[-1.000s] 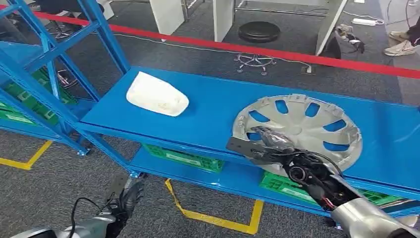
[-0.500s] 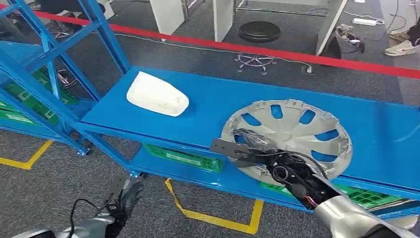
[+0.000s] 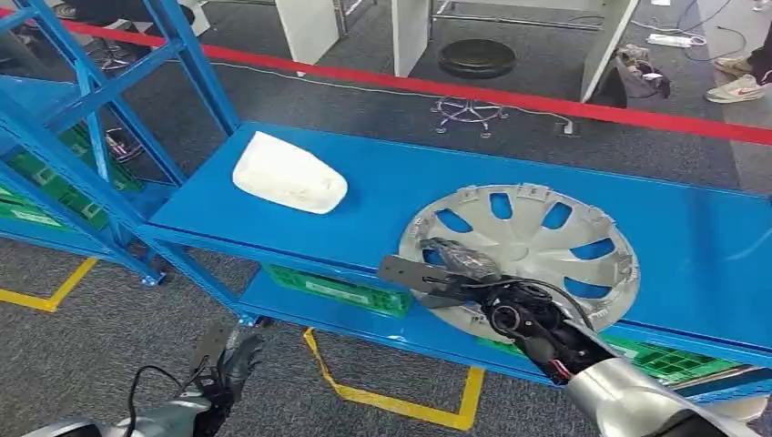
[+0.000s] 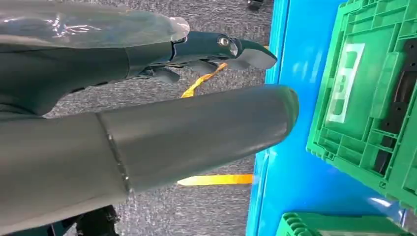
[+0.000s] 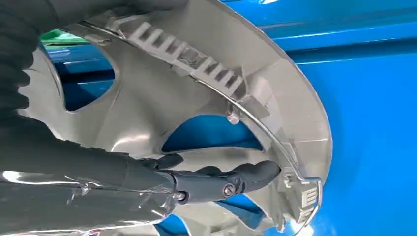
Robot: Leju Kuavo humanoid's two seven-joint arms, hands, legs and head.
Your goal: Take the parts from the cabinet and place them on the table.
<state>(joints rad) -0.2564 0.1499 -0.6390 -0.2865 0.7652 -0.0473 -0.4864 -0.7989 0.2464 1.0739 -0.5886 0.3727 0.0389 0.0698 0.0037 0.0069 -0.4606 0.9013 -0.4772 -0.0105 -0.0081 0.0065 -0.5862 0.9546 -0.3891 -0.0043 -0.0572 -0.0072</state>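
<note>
The head view looks forward and down from high on the robot onto the blue shelf (image 3: 382, 196) from just in front of it. The right wrist view sits very close behind the right hand (image 5: 216, 179), facing that shelf (image 5: 373, 123). The left wrist view hangs low beside the shelf's bottom board (image 4: 290, 162), facing the floor.

Silver hubcap (image 3: 537, 250) (blue showing through its cut-outs), white part (image 3: 288, 175), blue shelf (image 3: 382, 191), green crates (image 4: 373, 98).
</note>
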